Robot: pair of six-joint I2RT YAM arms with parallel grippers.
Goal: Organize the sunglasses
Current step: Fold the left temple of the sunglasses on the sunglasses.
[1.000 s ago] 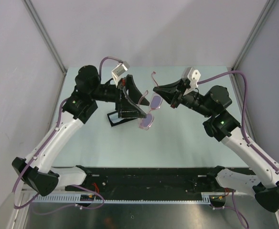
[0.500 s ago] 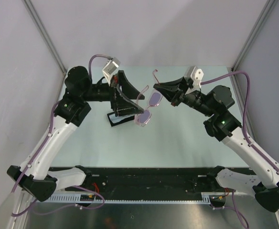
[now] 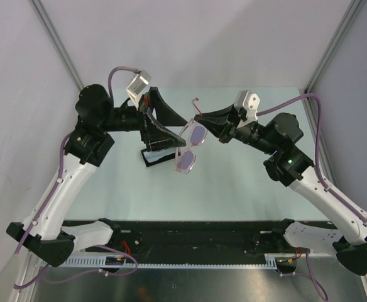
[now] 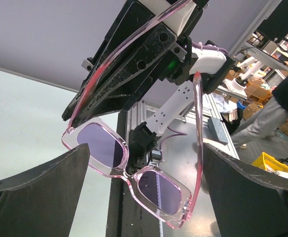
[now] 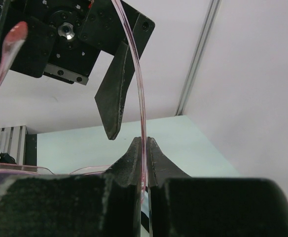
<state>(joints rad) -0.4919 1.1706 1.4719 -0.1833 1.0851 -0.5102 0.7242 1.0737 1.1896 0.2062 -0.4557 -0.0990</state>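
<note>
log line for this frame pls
sunglasses: held off table, side arms unfolded | right gripper: shut on one side arm | left gripper: open, either side of frame | case: on table beneath left gripper

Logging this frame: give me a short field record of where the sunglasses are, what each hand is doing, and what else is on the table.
sunglasses: in the air above the table, temple arms unfolded
right hand: shut on one thin pink temple arm
left hand: open, fingers spread wide, the glasses in front of the gap; contact cannot be told
black case: on the table under the left hand, partly hidden
task state: glasses not yet put away
</note>
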